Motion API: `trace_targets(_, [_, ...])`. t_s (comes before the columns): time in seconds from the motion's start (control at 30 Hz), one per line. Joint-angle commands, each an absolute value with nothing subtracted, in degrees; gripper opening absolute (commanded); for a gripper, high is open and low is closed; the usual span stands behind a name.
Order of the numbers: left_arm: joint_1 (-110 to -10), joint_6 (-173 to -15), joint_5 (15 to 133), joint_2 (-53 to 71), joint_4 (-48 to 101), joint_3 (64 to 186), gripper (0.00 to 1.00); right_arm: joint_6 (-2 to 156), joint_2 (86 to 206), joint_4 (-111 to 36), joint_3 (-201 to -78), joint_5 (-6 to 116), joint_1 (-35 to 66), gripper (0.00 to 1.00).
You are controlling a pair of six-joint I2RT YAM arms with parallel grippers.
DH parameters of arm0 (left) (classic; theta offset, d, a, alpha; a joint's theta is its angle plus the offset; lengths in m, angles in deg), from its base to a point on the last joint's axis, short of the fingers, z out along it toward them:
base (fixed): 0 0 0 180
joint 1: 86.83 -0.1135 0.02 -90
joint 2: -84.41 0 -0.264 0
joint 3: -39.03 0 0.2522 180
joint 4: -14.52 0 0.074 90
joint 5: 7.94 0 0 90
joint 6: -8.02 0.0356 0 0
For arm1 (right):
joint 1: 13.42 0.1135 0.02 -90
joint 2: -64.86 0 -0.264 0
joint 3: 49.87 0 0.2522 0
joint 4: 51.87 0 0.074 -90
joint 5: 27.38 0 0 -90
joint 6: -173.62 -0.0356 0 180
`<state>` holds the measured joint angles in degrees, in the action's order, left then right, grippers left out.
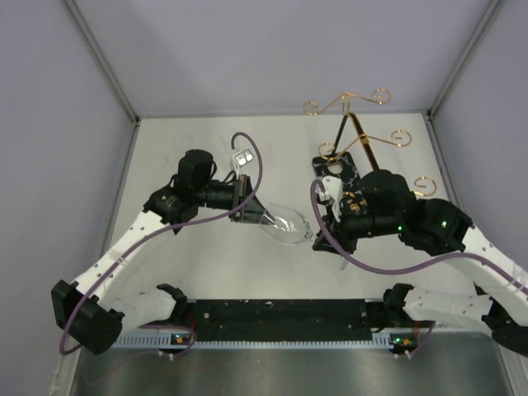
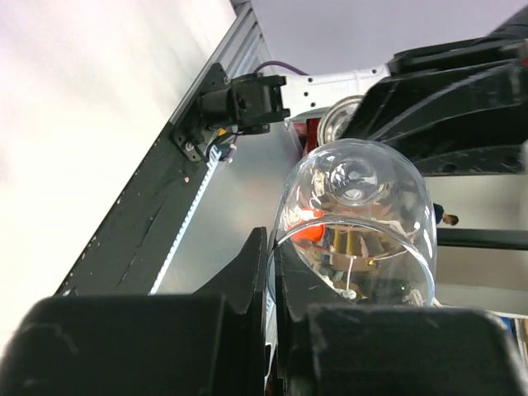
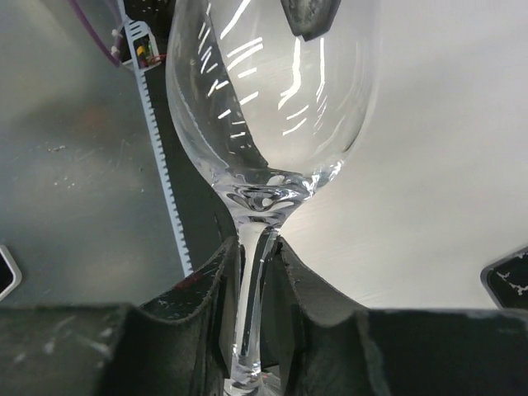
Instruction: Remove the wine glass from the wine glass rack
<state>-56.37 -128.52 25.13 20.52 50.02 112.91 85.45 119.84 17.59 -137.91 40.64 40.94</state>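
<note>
Wine glass [image 1: 285, 223] off rack [image 1: 348, 175], lying sideways in mid-air between your arms. Right gripper [image 3: 252, 256] clamped on stem; left gripper [image 2: 271, 247] pinching bowl rim. Handover step. Next, you free one grip slowly and keep wine glass steady.

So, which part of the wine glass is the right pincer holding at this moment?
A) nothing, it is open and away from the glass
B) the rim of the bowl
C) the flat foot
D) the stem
D: in the right wrist view, the two fingers of the right pincer are closed on the thin stem of the wine glass, just below the bowl.
</note>
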Motion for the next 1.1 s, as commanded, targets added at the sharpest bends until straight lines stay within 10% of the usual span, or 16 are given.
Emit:
trace_targets(0.0, [-56.0, -123.6, 24.8, 20.3, 54.4, 115.2, 0.0, 86.4, 119.5, 13.7, -141.2, 41.4, 41.6, 0.26])
trace_targets(0.47, [-55.9, -117.8, 31.8, 20.2, 59.4, 117.6, 0.0, 85.5, 118.6, 13.7, -142.4, 44.8, 41.4, 0.44])
trace_targets(1.07, [-56.3, -101.2, 69.6, 9.2, 82.9, 139.4, 0.0, 80.1, 111.1, 12.6, -139.1, 55.7, 41.5, 0.5])
